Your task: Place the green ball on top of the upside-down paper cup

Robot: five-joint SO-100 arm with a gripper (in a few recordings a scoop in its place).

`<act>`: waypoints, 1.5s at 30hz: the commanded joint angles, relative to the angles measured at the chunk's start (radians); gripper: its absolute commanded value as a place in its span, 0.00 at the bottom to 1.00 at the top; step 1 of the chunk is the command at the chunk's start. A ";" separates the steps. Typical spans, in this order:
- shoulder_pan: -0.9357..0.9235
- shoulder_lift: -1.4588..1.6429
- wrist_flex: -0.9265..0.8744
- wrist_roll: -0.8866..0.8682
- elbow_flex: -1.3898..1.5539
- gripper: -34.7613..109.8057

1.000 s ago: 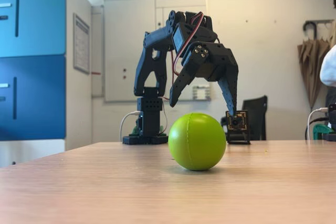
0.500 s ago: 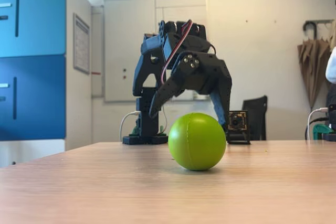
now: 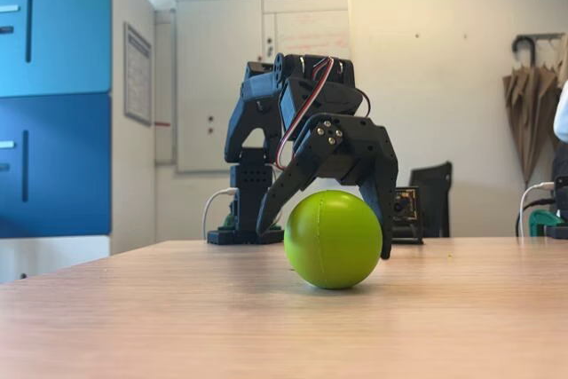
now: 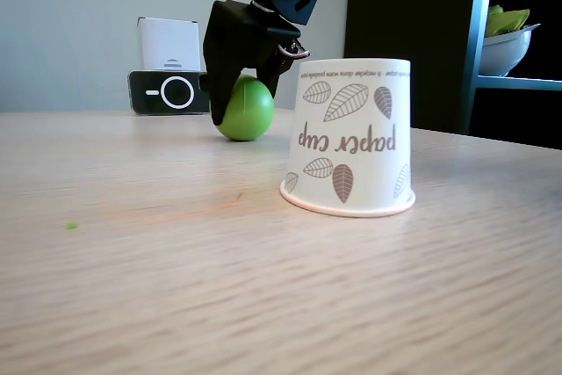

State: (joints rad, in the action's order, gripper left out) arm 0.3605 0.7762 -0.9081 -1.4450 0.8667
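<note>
The green ball (image 3: 333,239) rests on the wooden table (image 3: 177,308), a faint seam line down its face. My black gripper (image 3: 325,241) is open and lowered over it from behind, one finger (image 3: 271,210) left of the ball and the other (image 3: 387,219) at its right edge. From the other side, the gripper (image 4: 241,98) hangs over the ball (image 4: 250,116), with one broad finger (image 4: 224,59) covering its left part. The upside-down paper cup (image 4: 351,138), white with brown leaf prints, stands wide rim down, nearer the camera and to the right of the ball.
A blue cabinet (image 3: 58,95) stands at the left, beyond the table's edge. A small camera (image 3: 404,204) sits behind the ball, and a person's sleeve (image 3: 561,113) shows at the right edge. A phone (image 4: 171,92) and a white box (image 4: 171,44) stand behind the ball. A shelf with a bowl (image 4: 505,46) is at the right.
The arm has come down. The open gripper, earlier raised behind the ball, now straddles it. The ball has not moved.
</note>
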 commanded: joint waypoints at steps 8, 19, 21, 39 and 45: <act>0.002 0.138 -0.026 0.095 -0.041 0.40; 0.017 0.569 -0.290 0.137 -0.006 0.40; 0.025 0.653 -0.394 0.133 -0.005 0.40; 0.227 1.319 -0.485 -0.175 0.887 0.40; 0.285 1.361 -0.202 -0.229 1.193 0.40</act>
State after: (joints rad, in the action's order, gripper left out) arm 0.6366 2.0970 -1.2226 -1.6582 1.9650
